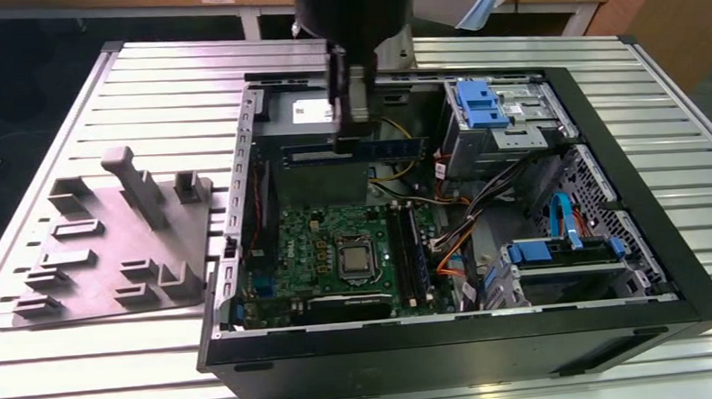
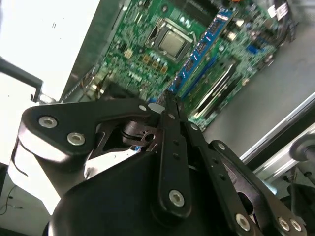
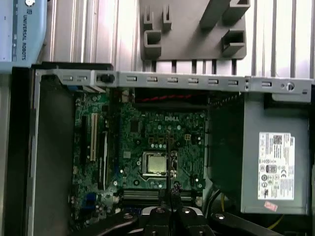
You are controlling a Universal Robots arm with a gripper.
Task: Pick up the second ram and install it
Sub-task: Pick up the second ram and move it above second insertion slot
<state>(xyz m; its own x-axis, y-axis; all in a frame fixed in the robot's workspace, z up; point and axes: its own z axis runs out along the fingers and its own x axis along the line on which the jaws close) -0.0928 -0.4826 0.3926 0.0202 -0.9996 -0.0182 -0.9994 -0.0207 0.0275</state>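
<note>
The gripper (image 1: pixel 353 138) hangs over the open computer case (image 1: pixel 459 344), its jaws pinching the second ram (image 1: pixel 390 148) by its upper edge near mid-length. The stick is in the air, level, and well apart from the board below. With so narrow a hold on a long thin part, I judge it could pivot in the grip at the first contact and go down tilted, one end seating before the other.

Below it lies the motherboard (image 1: pixel 316 246); its memory slots (image 1: pixel 408 247) run beside the processor (image 1: pixel 356 261) and, in the exterior view, crosswise to the stick as held. Brought down at this angle the stick would bridge the slots or strike the processor rather than enter. One slot seems to be filled already (image 2: pixel 206 44), so a small sideways error could knock that module or land in the wrong channel; a reversed notch or shut latches would stop it seating, and pressing on could bend the board.

Just beyond the slots, on the exterior view's right, loose cables (image 1: pixel 455 249) could snag a corner of the stick. Farthest off, the grey fixture plate (image 1: pixel 107 264) rests on the bench (image 1: pixel 100 373), out of harm's way.
</note>
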